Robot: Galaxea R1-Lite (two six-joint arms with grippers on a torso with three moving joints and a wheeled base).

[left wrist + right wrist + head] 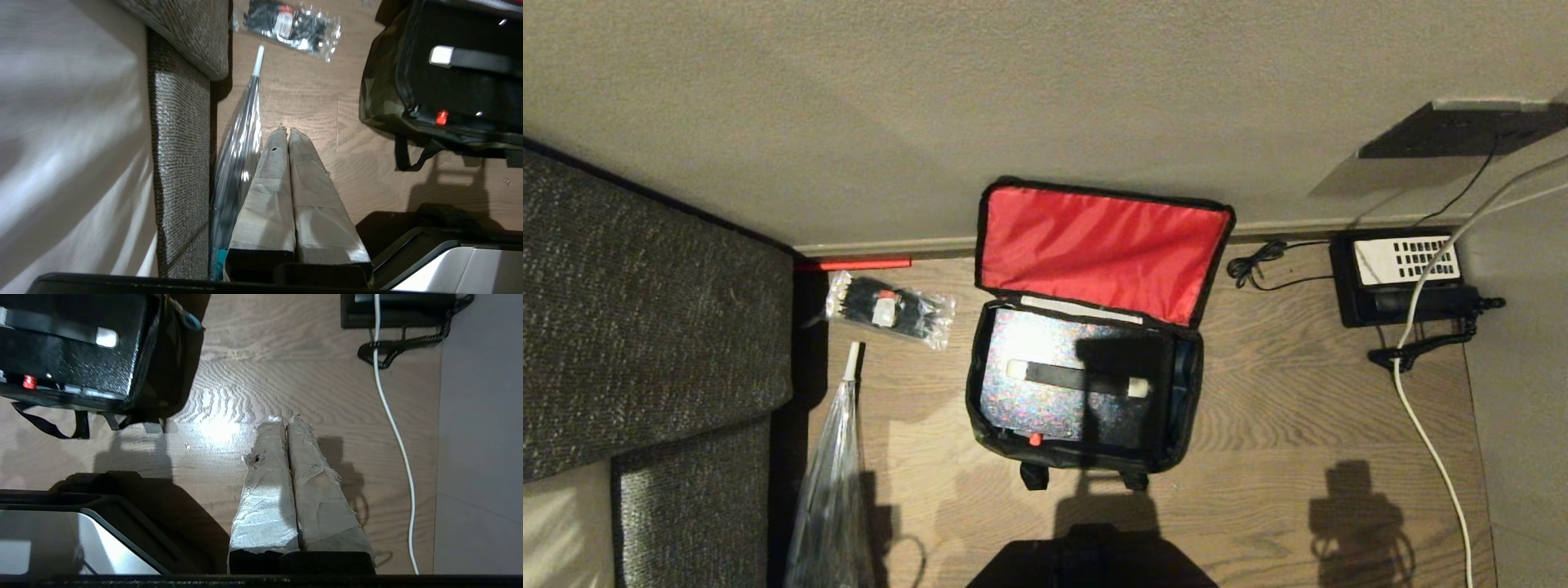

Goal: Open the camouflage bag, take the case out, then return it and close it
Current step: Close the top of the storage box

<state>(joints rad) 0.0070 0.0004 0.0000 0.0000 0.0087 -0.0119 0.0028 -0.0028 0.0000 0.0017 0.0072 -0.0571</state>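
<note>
- Here the camouflage bag [1086,392] sits open on the wooden floor [1298,425], close to the wall, with its red-lined lid [1098,253] standing up against the wall behind it.
- Inside the bag lies a flat dark case [1062,380] with a speckled sheen; a black strap with pale ends [1082,380] crosses its top, and a small red tab [1035,439] shows at its near edge.
- The left gripper [288,132] hangs over bare floor on the robot's left of the bag, its taped fingers [269,192] pressed together and holding nothing. The bag lies off to that gripper's right and somewhat ahead, well apart from the fingertips.
- The right gripper [286,420] hangs over bare floor on the other side, its taped fingers [265,490] likewise pressed flat against each other, empty. The bag lies to its left and ahead, clear of the tips.
- Neither gripper shows in the head view; only their shadows fall on the boards in front of the bag.
- A clear folded umbrella [837,482] lies just beside the left gripper, along the edge of a grey woven sofa [645,310].
- A clear packet of black ties [890,309] lies on the floor left of the bag, near the wall.
- A black telephone with a white keypad panel [1401,278] sits to the right of the bag by the wall, and a white cable [1429,441] runs across the floor past it.
</note>
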